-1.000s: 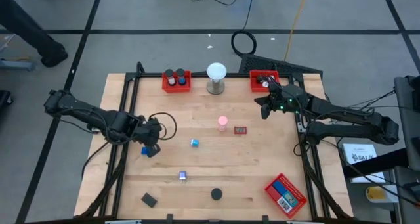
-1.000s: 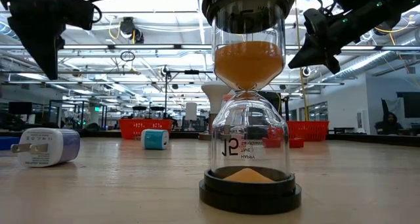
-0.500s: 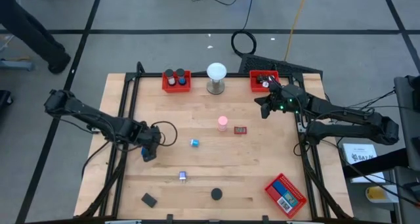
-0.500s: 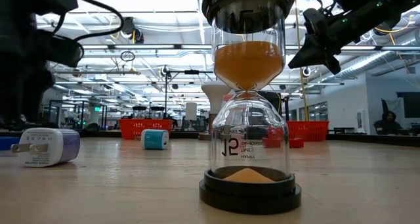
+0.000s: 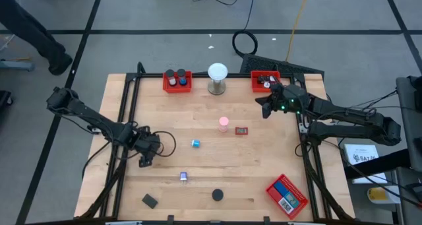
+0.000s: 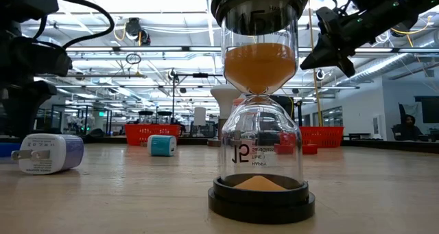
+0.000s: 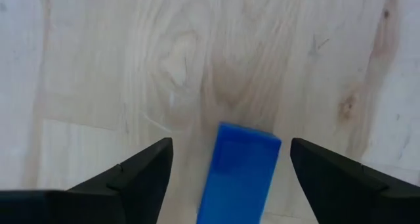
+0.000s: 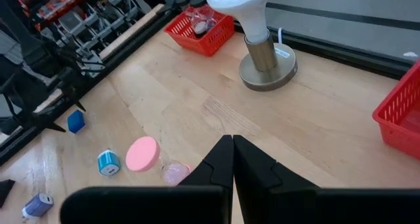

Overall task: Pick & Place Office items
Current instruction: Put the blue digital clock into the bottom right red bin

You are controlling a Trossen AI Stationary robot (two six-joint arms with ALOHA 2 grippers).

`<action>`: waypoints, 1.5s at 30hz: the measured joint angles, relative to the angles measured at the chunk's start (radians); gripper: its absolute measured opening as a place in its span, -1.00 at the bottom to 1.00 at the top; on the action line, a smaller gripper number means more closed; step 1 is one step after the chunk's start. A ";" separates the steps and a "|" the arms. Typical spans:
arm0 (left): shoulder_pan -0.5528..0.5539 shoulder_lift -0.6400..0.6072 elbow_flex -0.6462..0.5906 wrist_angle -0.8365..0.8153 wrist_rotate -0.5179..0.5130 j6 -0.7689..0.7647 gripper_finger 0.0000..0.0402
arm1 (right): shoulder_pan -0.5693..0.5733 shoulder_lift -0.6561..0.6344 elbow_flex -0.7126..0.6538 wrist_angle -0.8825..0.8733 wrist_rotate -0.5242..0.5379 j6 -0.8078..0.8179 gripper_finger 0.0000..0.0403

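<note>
1. Low on table's left side: left gripper [image 5: 145, 160], dark fingers [image 7: 141, 175] spread wide, holding nothing.
2. Between those fingers, flat on pale wood table [image 7: 105, 60]: blue block [image 7: 239, 171], smooth, rectangular, near end cut off by frame; contact with either finger not visible.
3. Far right, beside right red mesh tray [image 5: 258, 84]: right gripper [image 5: 265, 108], fingers pressed together, empty, raised off the surface.
4. Mid-table: small pink-capped sand timer, clear glass body; small red block [image 5: 241, 130]; blue-and-white cylinder [image 5: 195, 143].
5. Near edge: charger plug [image 6: 48, 153], white and bluish with metal prongs; hourglass's black top cap; black block [image 5: 150, 200]; red basket holding blue items, one with printed label.
6. Filling low view: hourglass [image 6: 259, 97], clear glass, orange sand, black base, top cap cut off.
7. Far edge: white globe [image 5: 217, 72] on metal base; left red tray [image 5: 177, 82], contents hard to make out.
</note>
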 joint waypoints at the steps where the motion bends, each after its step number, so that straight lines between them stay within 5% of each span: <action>1: -0.002 0.000 0.000 -0.001 -0.009 -0.002 0.51 | 0.000 0.000 0.000 0.012 0.000 0.000 -1.00; 18: -0.051 0.189 0.005 0.066 -0.035 -0.059 0.32 | 0.000 0.000 0.000 0.097 0.000 -0.001 -1.00; 26: -0.050 0.173 0.035 0.085 -0.015 -0.093 -0.24 | 0.000 0.000 0.000 0.096 -0.003 -0.001 -1.00; 37: -0.014 0.144 0.220 0.120 -0.016 0.000 -0.24 | 0.000 0.000 0.000 0.096 -0.007 -0.007 -1.00; 40: 0.027 0.144 0.257 0.217 -0.035 0.047 -0.23 | 0.000 0.000 0.000 0.095 -0.008 -0.020 -1.00; 45: 0.138 0.144 0.246 0.613 -0.079 0.043 -0.23 | 0.002 0.000 0.000 0.086 -0.051 -0.027 -1.00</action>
